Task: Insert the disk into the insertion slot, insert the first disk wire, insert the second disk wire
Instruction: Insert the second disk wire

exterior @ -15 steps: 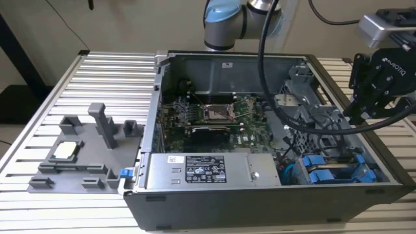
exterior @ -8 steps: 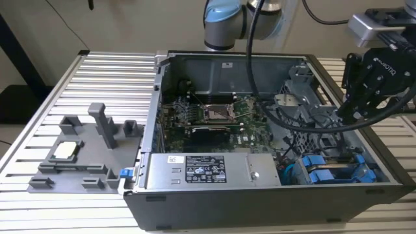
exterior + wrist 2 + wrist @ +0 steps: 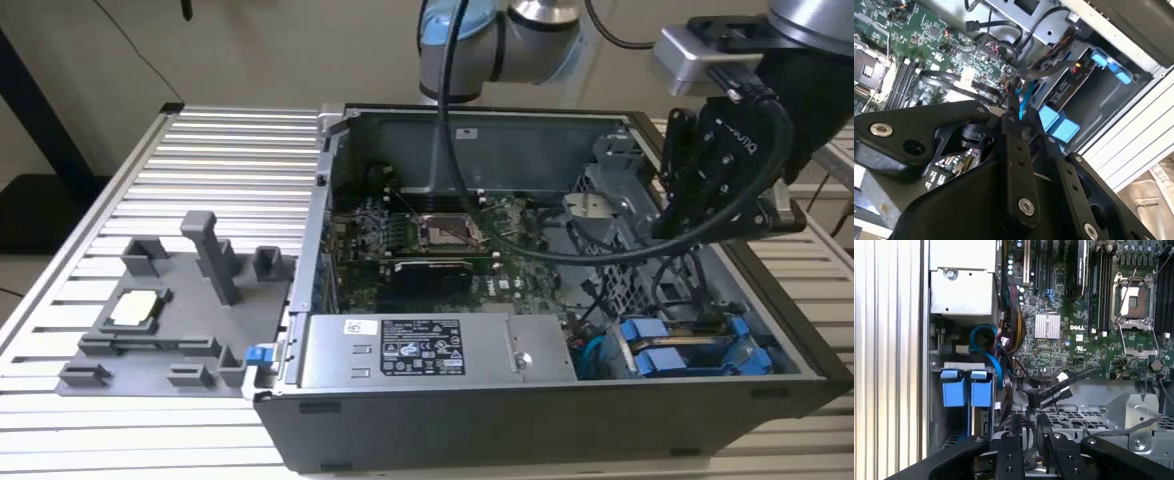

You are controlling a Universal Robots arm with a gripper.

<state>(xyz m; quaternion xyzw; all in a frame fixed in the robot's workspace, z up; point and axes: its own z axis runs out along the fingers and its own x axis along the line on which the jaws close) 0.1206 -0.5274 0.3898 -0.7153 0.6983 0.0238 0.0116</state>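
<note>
The disk (image 3: 954, 392) is sitting in the insertion slot (image 3: 935, 410) at a corner of the computer case (image 3: 534, 420), mostly hidden behind its blue handles. The gripper (image 3: 1030, 421) is hanging over the perforated cage (image 3: 1079, 417), fingers nearly together, seemingly holding nothing.

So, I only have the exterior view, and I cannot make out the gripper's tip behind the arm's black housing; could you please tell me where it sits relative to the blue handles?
Observer: In the first wrist view the gripper is over the perforated grey cage, beside the two blue carrier handles, not above them.
Operator: Thank you. Is any wire near it?
Observer: Yes, a black cable ends in a connector just ahead of it.
Operator: Is anything else close by?
Observer: In the second wrist view a blue cable passes right by its tip; whether they touch I cannot tell.
</note>
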